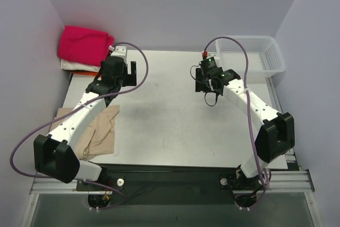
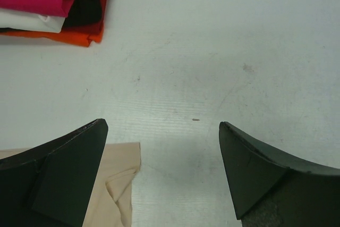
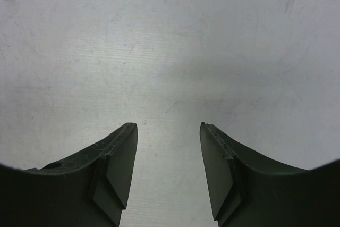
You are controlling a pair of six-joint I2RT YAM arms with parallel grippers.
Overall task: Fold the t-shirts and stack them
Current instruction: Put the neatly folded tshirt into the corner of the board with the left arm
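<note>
- A folded stack of soft cloth is seen at ten o'clock on the table: a crimson-red t-shirt on top, a cream-white t-shirt under it, and an orange-red t-shirt at the bottom, of which only a thin edge is shown.
- A tan-beige t-shirt is laid crumpled and creased at eight o'clock, partly hidden by the left arm and hanging off the table's left edge.
- A white plastic lattice basket is placed at two o'clock, against the right wall.
- The left gripper is held wide apart over matte, scuffed tabletop, with nothing between its dark wedge-shaped fingers.
- The right gripper is parted less widely, over bare tabletop, gripping nothing.
</note>
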